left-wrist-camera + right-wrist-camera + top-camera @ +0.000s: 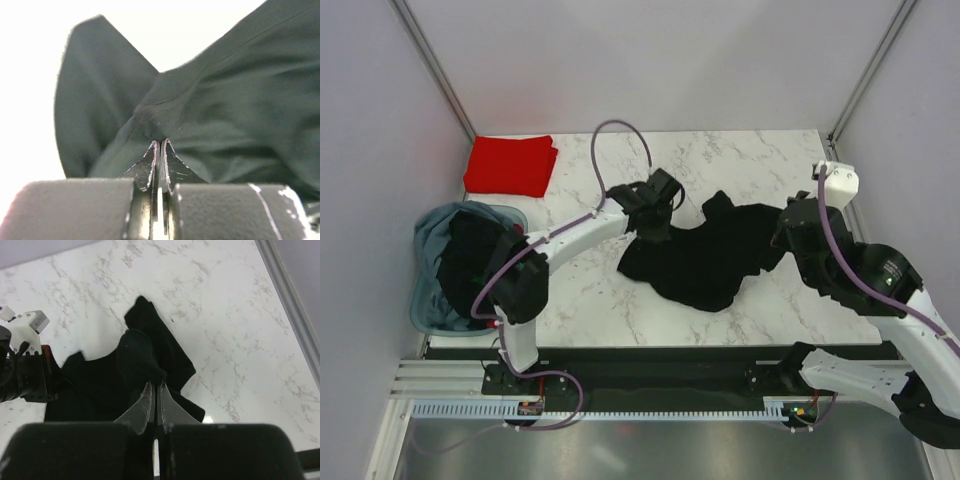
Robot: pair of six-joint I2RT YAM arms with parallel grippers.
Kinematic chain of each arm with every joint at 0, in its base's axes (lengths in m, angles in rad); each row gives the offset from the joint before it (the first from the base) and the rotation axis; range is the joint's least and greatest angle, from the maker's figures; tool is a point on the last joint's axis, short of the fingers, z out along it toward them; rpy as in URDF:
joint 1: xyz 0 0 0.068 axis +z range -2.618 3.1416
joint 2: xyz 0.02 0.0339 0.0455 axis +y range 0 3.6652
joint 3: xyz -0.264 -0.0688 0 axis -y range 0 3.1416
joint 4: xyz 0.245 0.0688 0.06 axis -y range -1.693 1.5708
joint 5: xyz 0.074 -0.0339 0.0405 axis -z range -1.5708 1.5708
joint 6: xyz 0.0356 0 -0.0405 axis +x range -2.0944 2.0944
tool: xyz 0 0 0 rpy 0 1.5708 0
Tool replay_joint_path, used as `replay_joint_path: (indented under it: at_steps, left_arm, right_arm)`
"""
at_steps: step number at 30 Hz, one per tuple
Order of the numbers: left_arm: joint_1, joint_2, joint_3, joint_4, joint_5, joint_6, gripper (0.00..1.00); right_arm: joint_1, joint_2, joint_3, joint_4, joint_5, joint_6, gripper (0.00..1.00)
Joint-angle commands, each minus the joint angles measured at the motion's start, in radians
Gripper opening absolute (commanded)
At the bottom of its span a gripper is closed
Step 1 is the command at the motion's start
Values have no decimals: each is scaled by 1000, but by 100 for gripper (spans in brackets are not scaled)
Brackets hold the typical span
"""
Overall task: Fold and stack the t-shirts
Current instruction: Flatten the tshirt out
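We spread the black shirt (710, 260).
Left claw (160, 142) and right claw (155, 385) both pinch it; next we pull it flat.

White marble surface (740, 160), soft tub (428, 232), pale walls (650, 60).
The grey-blue fabric tub sits at the surface's left edge near the front corner, its rim slumped. Grey veins run through the white surface. Plain wall panels close it in on three sides, with metal posts (435, 70) at the back corners, and a slotted white duct (650, 408) runs along the near edge.
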Motion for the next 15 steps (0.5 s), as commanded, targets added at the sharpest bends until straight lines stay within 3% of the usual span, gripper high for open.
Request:
replay_joint_path:
  at_steps: [1,9,13,15]
  left_arm:
    - [5,-218,259,-126,-204,106,2]
    - [8,-327,675,-256,-344,257,2]
    - [17,-283,919,-223,-358,411,2]
    - [20,-263,938,-169,-339,461,2]
  right_arm:
    - [-1,44,176,88,-11,-94,0]
    - [-1,100,526,154,-160,-168,0]
    - [-3,110,632,159,-221,-141,0]
    - [-1,129,704,134,-221,-131,0]
